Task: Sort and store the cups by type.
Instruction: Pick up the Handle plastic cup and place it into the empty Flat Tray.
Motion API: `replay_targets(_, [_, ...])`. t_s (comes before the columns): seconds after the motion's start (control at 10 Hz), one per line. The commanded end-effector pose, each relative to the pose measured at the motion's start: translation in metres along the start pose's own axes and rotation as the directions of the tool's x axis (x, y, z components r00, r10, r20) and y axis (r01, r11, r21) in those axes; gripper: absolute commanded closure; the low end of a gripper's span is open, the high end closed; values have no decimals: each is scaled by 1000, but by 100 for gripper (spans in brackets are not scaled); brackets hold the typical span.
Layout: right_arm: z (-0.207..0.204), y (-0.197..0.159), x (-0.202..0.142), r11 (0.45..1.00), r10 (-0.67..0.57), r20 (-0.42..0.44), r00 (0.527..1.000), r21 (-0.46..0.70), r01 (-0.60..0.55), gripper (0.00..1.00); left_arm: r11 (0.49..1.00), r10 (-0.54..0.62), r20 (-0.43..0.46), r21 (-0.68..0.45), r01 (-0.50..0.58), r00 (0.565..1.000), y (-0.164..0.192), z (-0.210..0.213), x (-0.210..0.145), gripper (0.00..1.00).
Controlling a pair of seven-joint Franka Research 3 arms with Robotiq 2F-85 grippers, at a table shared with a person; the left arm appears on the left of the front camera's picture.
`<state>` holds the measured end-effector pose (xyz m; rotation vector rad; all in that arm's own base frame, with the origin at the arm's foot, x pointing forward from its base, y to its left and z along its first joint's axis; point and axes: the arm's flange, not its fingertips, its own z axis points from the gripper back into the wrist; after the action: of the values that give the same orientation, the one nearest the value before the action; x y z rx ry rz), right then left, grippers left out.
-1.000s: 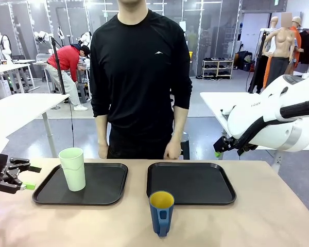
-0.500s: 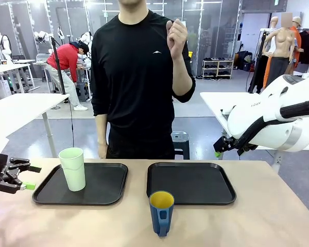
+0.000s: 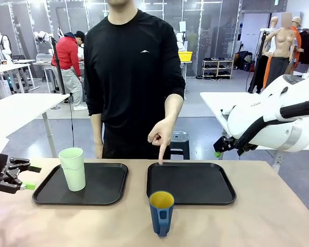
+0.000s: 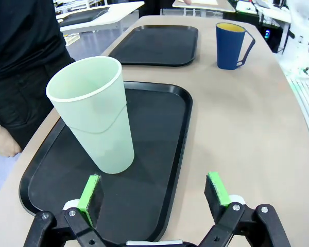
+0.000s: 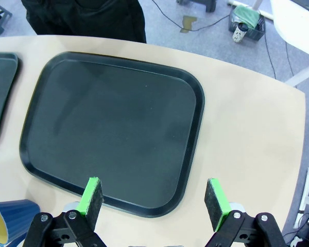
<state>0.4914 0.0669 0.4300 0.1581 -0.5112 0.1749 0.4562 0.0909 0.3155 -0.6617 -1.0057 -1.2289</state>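
Front view, lower left of frame: tall pale mint-green plastic tumbler [image 3: 72,169], no handle, upright, mouth up, on the left part of a flat black rectangular plastic tray [image 3: 108,182] w/ rounded corners. Lower centre, nr bottom edge: shorter dark blue mug [image 3: 161,212], yellow inside, upright on the tan tabletop [image 3: 268,216], handle toward the camera, just in front of the near-left corner of a second black tray [image 3: 195,182]; touching that rim or not: can't tell. Second black tray right of centre, beside the first, narrow strip of tabletop between. Above it, centre of frame: person's hand [image 3: 161,135], index finger straight down at the tray's far-left rim, other fingers curled; fingertip on the rim or just over it: can't tell. Far left edge, mid-height: L gripper [image 3: 31,177], low over the table, just beside the first tray's left end, apart from the tumbler. Left wrist view: green pads [image 4: 90,193] at bottom of frame, spread wide, nothing between; tumbler just ahead at centre left, mug small at upper right. Right wrist view: R gripper [image 5: 153,196] at bottom of frame, looking down on the second black tray, fingers released, wide apart, grasping nothing; mug rim at lower left corner. Front view, right side: white R arm [image 3: 268,121] raised, above the table's far right edge.
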Motion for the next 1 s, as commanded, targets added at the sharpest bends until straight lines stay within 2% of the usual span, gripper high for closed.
replay_targets(0.0, [1, -1, 0, 1000, -3, 3, 1000, 4, 3, 0, 1000, -11, 17, -8, 11, 1000, 4, 1, 0, 0])
replay_targets(0.9, [1, -1, 0, 1000, -3, 3, 1000, 4, 3, 0, 1000, -11, 17, -8, 11, 1000, 4, 1, 0, 0])
